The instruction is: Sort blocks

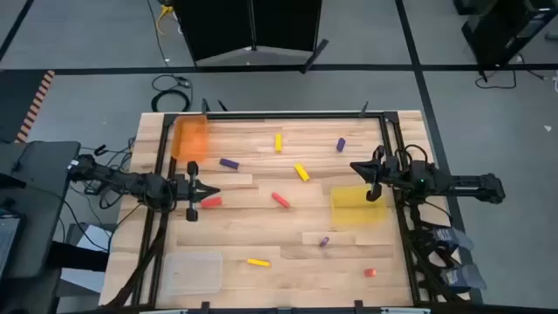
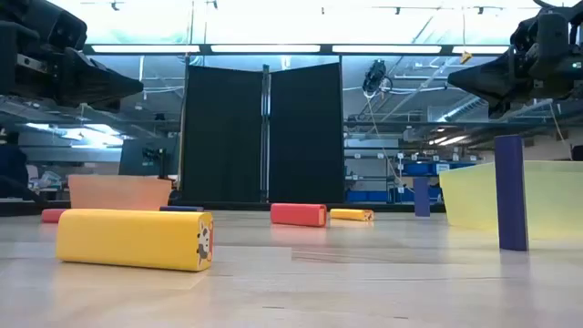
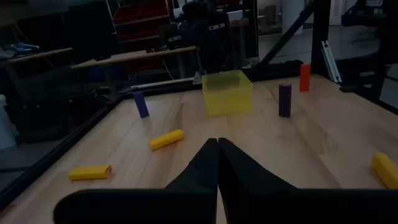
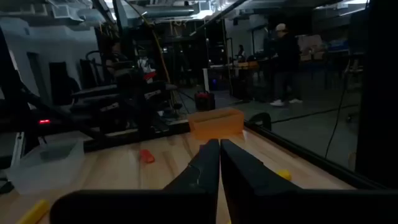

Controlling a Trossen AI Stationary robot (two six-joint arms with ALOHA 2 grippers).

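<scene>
Blocks lie scattered over the table (image 1: pixel 261 235), none yet in a tray, so the sort appears to be at its start. Left gripper (image 1: pixel 215 191), fingers pressed together and empty, hovers just beside a red block (image 1: pixel 211 201) at the left; a good first step would be to part the fingers, square them across that block's short side, then lower. Right gripper (image 1: pixel 353 167), likewise closed on nothing, hangs above the yellow tray (image 1: pixel 357 206). Other pieces: a purple block (image 1: pixel 228 162), yellow blocks (image 1: pixel 301 172) mid-table, a second red block (image 1: pixel 280 200), and an upright purple block (image 1: pixel 323 241) that might topple if brushed. Open board lies between the arms; the orange tray (image 1: pixel 190 138) crowds the far-left corner, the clear tray (image 1: pixel 193 270) the near-left, and dark rails border both sides.
</scene>
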